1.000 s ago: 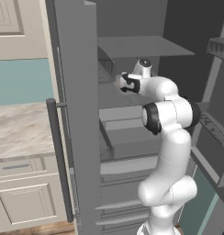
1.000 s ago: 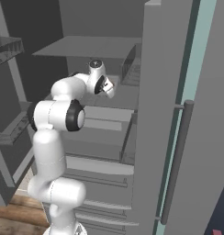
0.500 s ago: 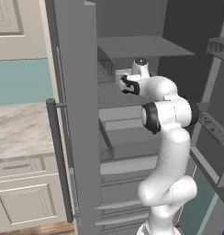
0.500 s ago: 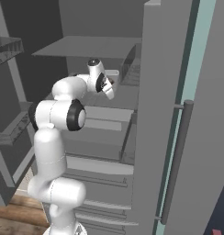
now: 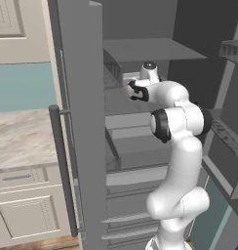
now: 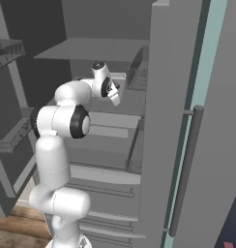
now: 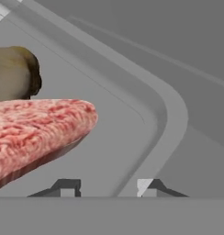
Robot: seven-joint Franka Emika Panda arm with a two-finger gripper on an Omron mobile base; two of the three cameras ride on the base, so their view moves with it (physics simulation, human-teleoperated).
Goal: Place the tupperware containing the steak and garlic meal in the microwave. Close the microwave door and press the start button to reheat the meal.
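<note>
In the hand view the tupperware lies close below the hand, a pale tray with a rounded corner rim. The reddish-pink steak lies inside it with the garlic behind. My gripper is open, its two dark fingertips on either side of the tray's rim. From the base, the gripper reaches onto a fridge shelf beside the pale tupperware. The microwave and its door are out of view.
I stand before an open grey fridge. Its left door with a bar handle and its right door flank the arm. A shelf hangs above the hand, drawers lie below. A marble counter is at left.
The hand has crept slightly deeper onto the shelf toward the tray; the rest of the arm and the base barely moved.
</note>
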